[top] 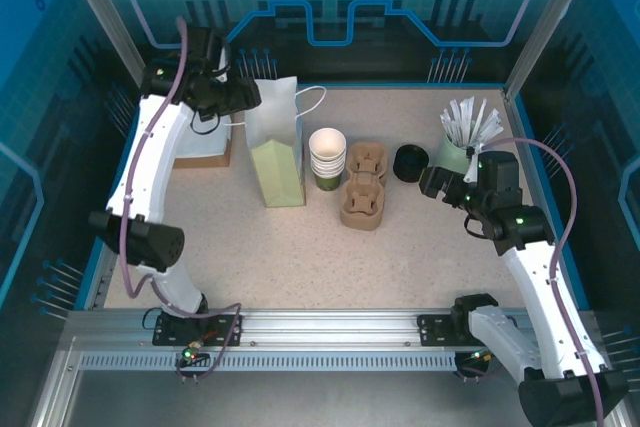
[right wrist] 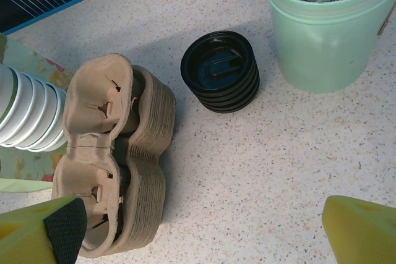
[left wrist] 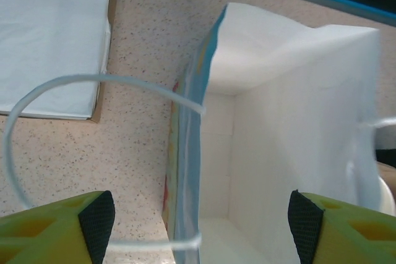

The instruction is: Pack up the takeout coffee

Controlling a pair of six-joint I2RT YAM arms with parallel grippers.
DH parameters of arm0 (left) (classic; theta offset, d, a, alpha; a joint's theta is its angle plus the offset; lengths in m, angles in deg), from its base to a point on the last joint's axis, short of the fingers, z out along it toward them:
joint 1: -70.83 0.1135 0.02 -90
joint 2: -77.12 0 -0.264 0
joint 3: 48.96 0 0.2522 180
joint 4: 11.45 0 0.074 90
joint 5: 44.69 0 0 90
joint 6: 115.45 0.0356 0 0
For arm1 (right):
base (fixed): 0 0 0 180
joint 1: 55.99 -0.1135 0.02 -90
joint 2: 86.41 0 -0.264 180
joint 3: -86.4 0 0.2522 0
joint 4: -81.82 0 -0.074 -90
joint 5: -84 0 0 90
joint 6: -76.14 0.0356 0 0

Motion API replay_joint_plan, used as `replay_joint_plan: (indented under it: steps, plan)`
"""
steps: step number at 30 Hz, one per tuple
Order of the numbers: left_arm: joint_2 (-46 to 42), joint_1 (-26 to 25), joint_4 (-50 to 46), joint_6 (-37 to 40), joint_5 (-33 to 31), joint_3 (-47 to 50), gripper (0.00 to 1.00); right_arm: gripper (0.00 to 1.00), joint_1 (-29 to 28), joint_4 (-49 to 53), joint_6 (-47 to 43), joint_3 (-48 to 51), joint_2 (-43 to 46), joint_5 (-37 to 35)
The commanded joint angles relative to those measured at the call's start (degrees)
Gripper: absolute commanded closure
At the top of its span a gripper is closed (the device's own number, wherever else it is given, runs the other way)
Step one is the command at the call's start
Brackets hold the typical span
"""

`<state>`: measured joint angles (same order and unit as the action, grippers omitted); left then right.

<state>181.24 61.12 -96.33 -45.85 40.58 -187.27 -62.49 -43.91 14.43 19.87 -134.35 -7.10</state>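
Toward the worktop's far edge, the upright dark green, white-rimmed paper cup (top: pixel 327 159) is being flanked: the wide-open right gripper (top: pixel 437 182) to its right beyond the brown pulp carriers (top: pixel 362 187), the left gripper (left wrist: pixel 201 221), jaws apart, over the white paper bag (top: pixel 272 117) to its left.

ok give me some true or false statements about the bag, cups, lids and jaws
The paper bag stands upright with its mouth open: true.
The black lids sit between the pulp carriers and the straw cup: true.
The cup stack sits in a carrier pocket: false, it stands on the table beside the carriers.
The right jaws grip a lid: false, they stand open and empty above the table.
The left jaws hang over the bag's mouth: true.
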Motion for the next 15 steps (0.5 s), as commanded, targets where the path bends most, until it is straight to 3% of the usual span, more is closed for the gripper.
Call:
replay_joint_plan:
  steps: [1,6,8,15]
  plan:
    - [3.03,-0.30,-3.55,2.11,-2.04,-4.68,0.24,0.00,-0.99,1.07,0.71,0.52,0.83,-0.47]
    - [5.08,-0.30,-2.16,2.65,-1.98,-5.24,0.27,0.00,-1.06,1.07,0.71,0.92,0.32,-0.49]
    - [6.27,-0.30,-2.01,2.81,-0.97,-5.36,0.32,0.00,-1.15,1.14,0.49,0.83,0.00,-0.43]
    - [10.99,-0.13,-2.48,4.98,-2.94,-9.49,0.65,0.00,-1.15,1.33,0.09,0.57,-0.15,-0.75]
